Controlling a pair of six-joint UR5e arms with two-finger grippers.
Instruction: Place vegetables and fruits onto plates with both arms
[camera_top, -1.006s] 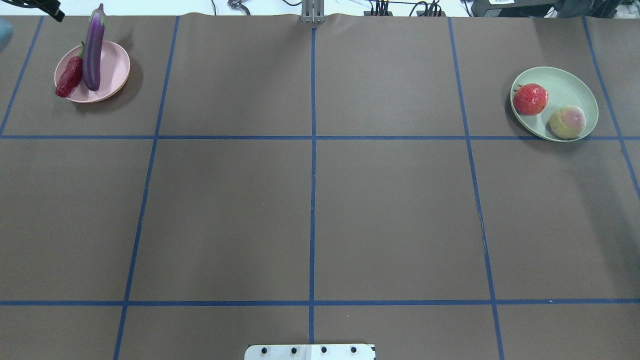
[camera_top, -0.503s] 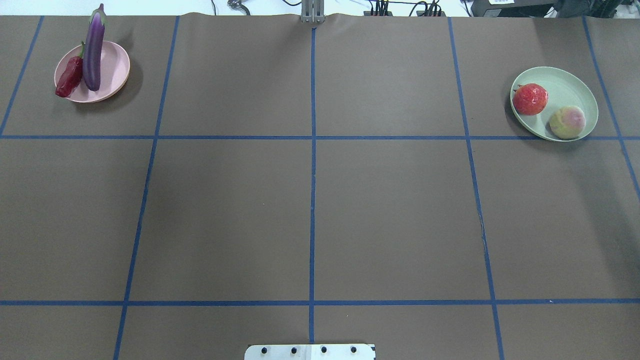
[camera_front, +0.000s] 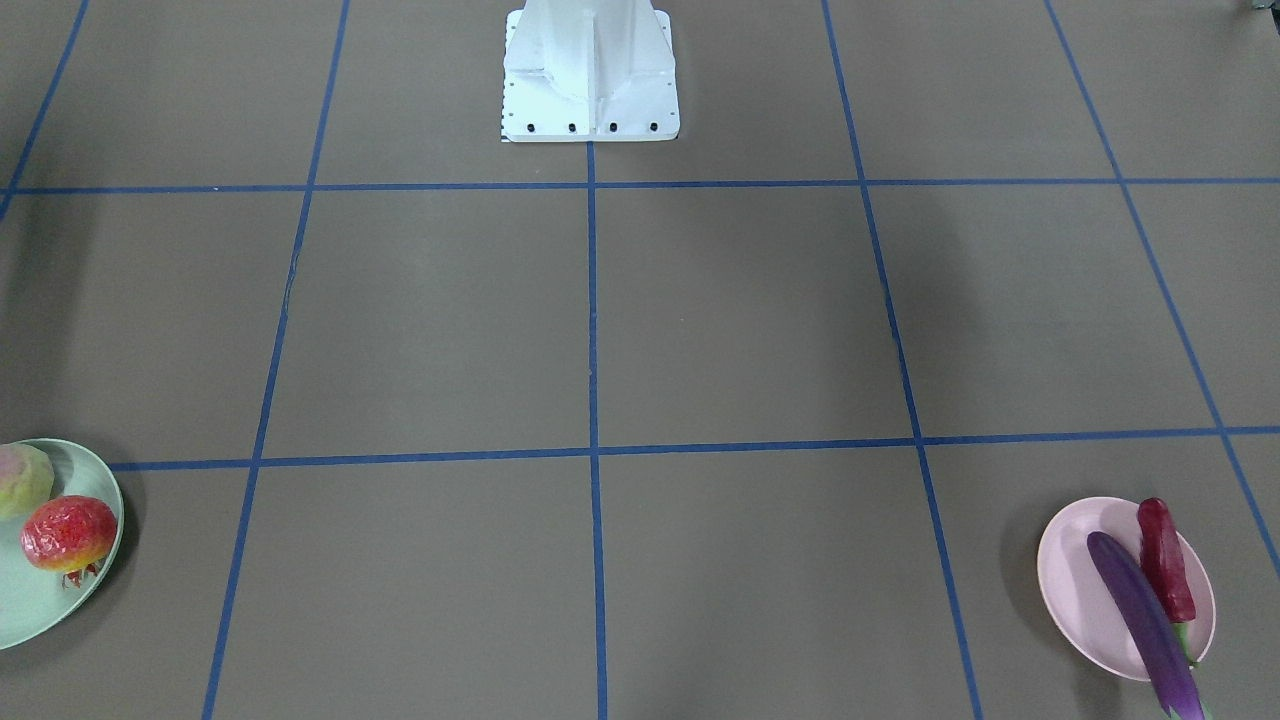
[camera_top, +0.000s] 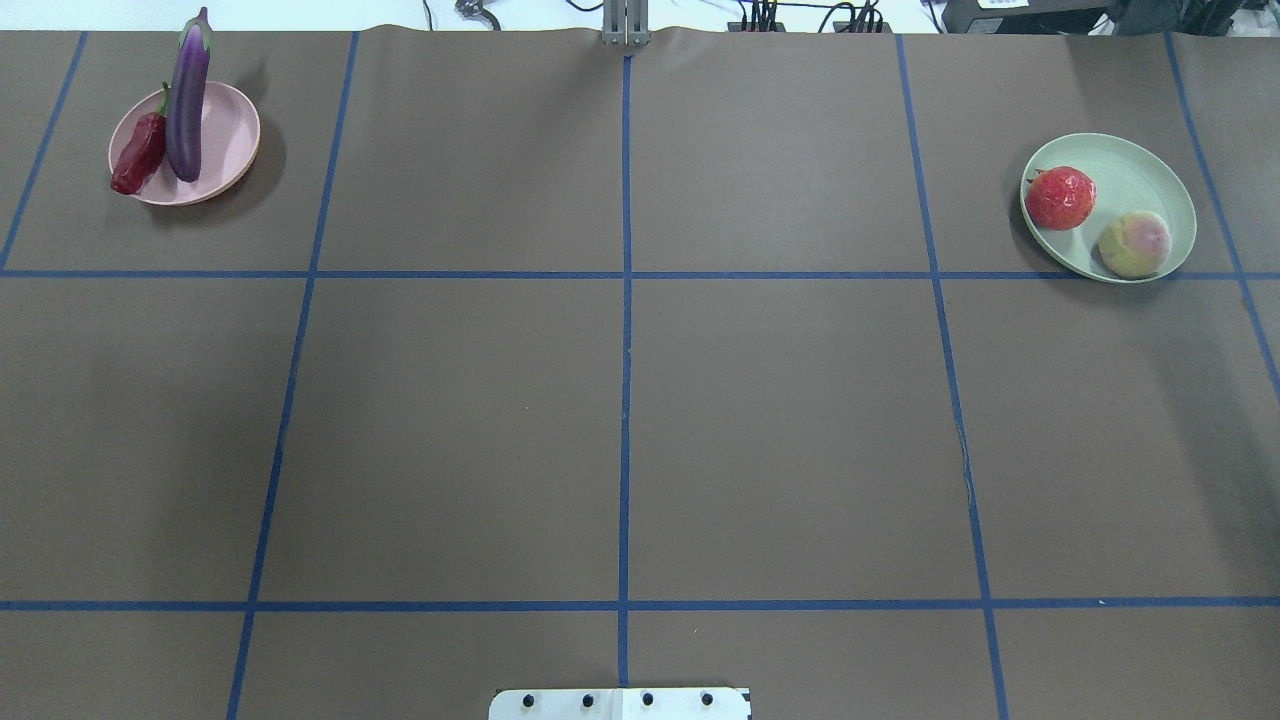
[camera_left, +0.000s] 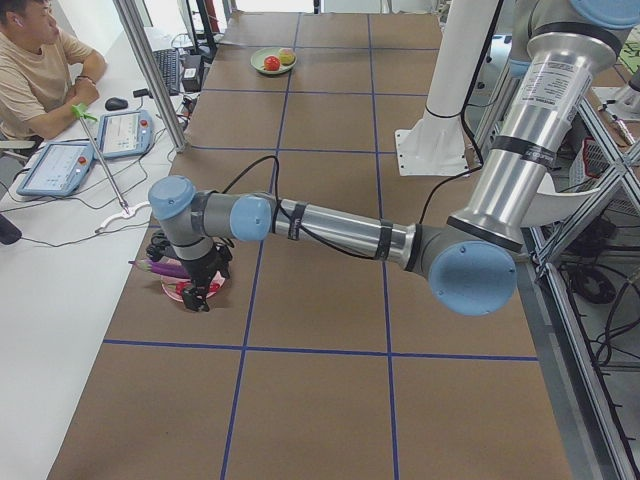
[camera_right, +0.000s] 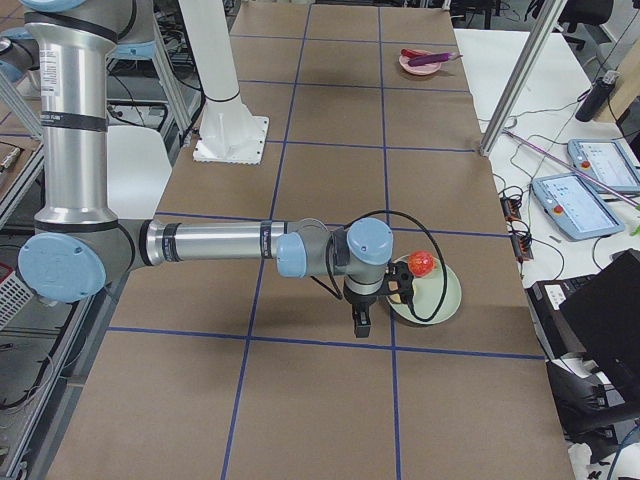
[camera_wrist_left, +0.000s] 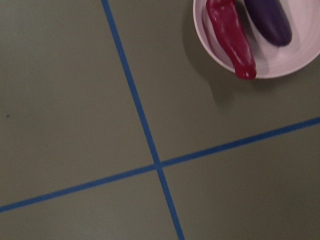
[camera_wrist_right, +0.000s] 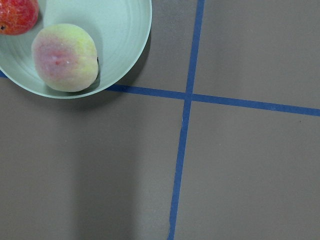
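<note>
Left pincer (camera_left: 196, 296), a second ago at the overhead view's top-left corner, now outside that view.

Opposed overhead and front-facing cameras share the pink plate (camera_top: 236, 135) and green plate (camera_top: 1142, 163).

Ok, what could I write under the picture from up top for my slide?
All sorted: eggplant and chili pepper on the pink plate, pomegranate and peach on the green plate.
</note>
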